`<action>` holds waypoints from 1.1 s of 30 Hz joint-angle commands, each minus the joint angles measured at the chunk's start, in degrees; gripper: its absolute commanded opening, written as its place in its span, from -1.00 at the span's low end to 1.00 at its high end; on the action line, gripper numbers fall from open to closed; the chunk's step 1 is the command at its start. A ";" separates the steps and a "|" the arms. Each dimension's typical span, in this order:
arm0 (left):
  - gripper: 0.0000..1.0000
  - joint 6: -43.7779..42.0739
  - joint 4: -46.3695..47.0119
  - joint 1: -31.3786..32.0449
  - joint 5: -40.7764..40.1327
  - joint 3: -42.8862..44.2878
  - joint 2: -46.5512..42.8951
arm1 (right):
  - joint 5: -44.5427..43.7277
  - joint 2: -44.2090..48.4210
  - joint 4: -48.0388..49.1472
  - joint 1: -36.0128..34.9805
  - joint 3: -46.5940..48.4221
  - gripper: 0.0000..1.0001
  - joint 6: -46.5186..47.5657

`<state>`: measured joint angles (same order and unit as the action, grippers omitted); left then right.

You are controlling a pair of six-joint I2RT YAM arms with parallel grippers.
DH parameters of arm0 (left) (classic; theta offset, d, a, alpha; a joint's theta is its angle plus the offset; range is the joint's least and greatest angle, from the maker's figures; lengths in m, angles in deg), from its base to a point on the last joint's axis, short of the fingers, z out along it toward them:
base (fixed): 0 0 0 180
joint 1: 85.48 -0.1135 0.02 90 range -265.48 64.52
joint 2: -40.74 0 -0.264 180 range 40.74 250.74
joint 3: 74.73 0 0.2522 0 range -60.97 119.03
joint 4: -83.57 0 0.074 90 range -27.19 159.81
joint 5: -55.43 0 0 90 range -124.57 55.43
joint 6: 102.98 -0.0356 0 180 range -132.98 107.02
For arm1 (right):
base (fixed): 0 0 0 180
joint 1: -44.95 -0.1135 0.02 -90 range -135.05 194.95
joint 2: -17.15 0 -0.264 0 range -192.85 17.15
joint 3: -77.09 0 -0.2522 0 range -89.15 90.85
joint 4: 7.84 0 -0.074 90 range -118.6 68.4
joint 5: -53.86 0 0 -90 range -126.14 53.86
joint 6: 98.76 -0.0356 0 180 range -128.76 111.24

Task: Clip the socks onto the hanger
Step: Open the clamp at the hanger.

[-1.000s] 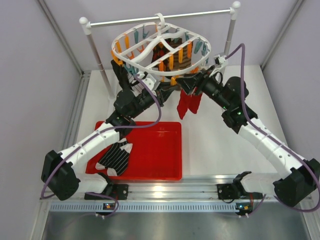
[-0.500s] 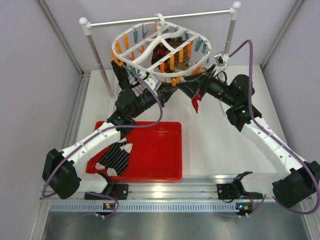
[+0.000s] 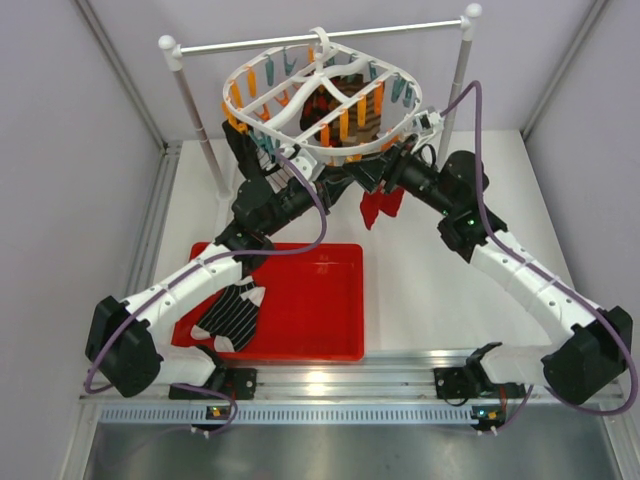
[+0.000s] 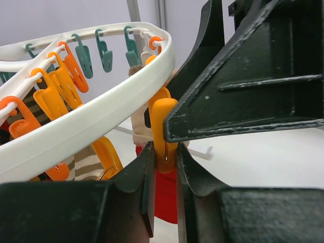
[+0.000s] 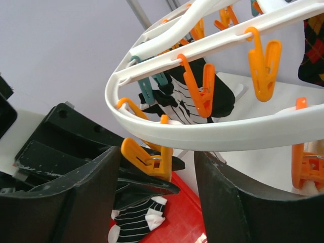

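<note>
The white hanger (image 3: 330, 148) hangs from the rod, its rim close in both wrist views (image 4: 101, 109) (image 5: 202, 131). My left gripper (image 3: 335, 183) (image 4: 164, 152) is shut on an orange clip (image 4: 163, 126) (image 5: 152, 158) at the front rim. A dark red sock (image 3: 380, 207) hangs just under my right gripper (image 3: 380, 172) and shows behind the clip (image 4: 166, 197). In the right wrist view my right gripper (image 5: 157, 152) has its jaws apart, with no sock between them. A black striped sock (image 3: 232, 315) (image 5: 134, 220) lies in the tray.
The red tray (image 3: 320, 300) sits at front left. The white rod (image 3: 320, 37) rests on two posts (image 3: 180, 110). A black striped sock (image 5: 202, 86), a brown striped sock (image 4: 86, 162) and a beige sock (image 4: 139, 119) hang from the frame. Grey walls stand close on both sides.
My right gripper moved a little to the right, then came back left toward the held clip. My left gripper stayed at the front rim.
</note>
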<state>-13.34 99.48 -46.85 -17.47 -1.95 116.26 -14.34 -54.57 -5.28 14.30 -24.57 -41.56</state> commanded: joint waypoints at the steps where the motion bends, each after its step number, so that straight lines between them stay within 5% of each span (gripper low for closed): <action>1: -1.00 -0.77 1.44 0.39 1.53 1.00 -0.38 | -2.90 -0.61 2.58 -0.90 2.75 0.14 -0.86; 7: -0.86 -3.06 -0.31 1.53 0.39 0.92 -0.99 | -3.17 -0.61 2.58 -0.99 2.75 -0.47 -2.18; 15: -0.01 -3.68 -3.65 1.62 -1.37 -0.75 -4.07 | -3.70 0.09 2.49 -0.99 2.31 -0.97 -2.89; 25: 0.18 -1.84 -20.70 0.66 -2.95 -2.77 -15.92 | -4.14 0.53 2.14 -0.81 2.13 -1.00 -3.76; 33: 0.19 -0.17 -18.78 0.48 -3.65 -1.29 -15.50 | -2.73 0.88 5.30 -0.72 -0.06 -1.00 -6.40</action>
<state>-14.69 79.86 -46.17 -20.49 -4.66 98.87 -17.62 -55.03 -3.97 13.71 -24.64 -46.28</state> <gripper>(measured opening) 0.593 0.265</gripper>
